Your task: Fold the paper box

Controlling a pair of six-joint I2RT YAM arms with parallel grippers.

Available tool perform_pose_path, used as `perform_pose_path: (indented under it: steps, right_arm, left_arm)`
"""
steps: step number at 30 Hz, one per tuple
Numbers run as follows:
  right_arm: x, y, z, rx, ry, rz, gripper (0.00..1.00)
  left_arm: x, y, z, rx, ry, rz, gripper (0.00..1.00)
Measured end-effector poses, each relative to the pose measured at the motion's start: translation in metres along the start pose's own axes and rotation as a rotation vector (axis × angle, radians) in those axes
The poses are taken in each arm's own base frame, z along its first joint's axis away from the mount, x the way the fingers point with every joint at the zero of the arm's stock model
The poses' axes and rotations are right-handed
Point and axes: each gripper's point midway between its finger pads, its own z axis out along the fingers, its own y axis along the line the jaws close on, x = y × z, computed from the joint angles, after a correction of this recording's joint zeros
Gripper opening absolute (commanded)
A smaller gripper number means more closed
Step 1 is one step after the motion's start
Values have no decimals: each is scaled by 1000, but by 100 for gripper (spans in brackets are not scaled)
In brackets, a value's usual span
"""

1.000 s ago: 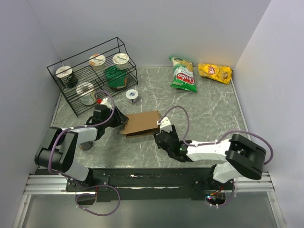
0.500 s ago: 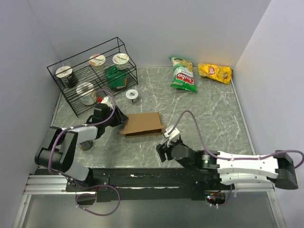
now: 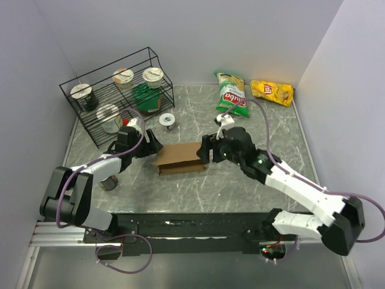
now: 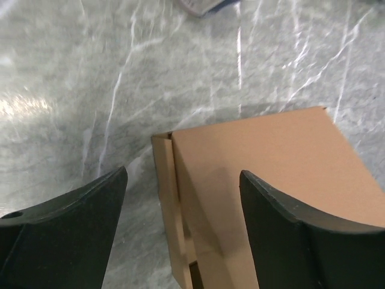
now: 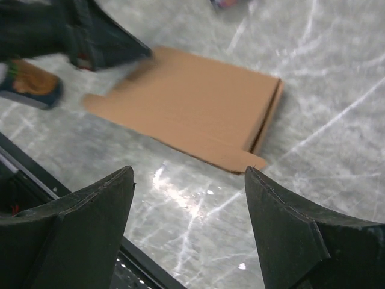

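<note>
The paper box [image 3: 180, 158] is a shallow brown cardboard box lying on the marble table, also in the left wrist view [image 4: 264, 180] and the right wrist view [image 5: 186, 99]. My left gripper [image 3: 151, 146] is at its left end. In its own view it [image 4: 183, 174] is open, and the jaws straddle the box's back left corner without touching it. My right gripper [image 3: 204, 154] hovers over the box's right end. It [image 5: 189, 173] is open with only bare table between the fingers and the box's edge just beyond them.
A black wire rack [image 3: 114, 90] holding several cups stands at the back left. A small cup with a white lid [image 3: 167, 120] stands behind the box. A green chip bag [image 3: 232, 96] and a yellow one [image 3: 272, 91] lie at the back right. A dark cup [image 3: 108, 182] sits by the left arm.
My left jaws have opened and let go of the box's left end. The right arm rose at the box's right end, opening wider.
</note>
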Motion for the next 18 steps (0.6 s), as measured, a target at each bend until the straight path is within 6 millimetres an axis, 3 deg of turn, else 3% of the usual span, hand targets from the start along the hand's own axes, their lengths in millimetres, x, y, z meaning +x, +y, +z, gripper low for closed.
perform_pose_path:
  steps: [8, 12, 18]
  right_arm:
    - [28, -36, 45, -19, 154, 113, 77]
    - [46, -45, 62, -35, 209, 150, 75]
    - [73, -46, 71, -61, 280, 191, 63]
  left_arm:
    - [-13, -10, -13, 21, -38, 13, 76]
    - [2, -7, -16, 28, -8, -6, 68]
    - [26, -6, -23, 62, 43, -54, 52]
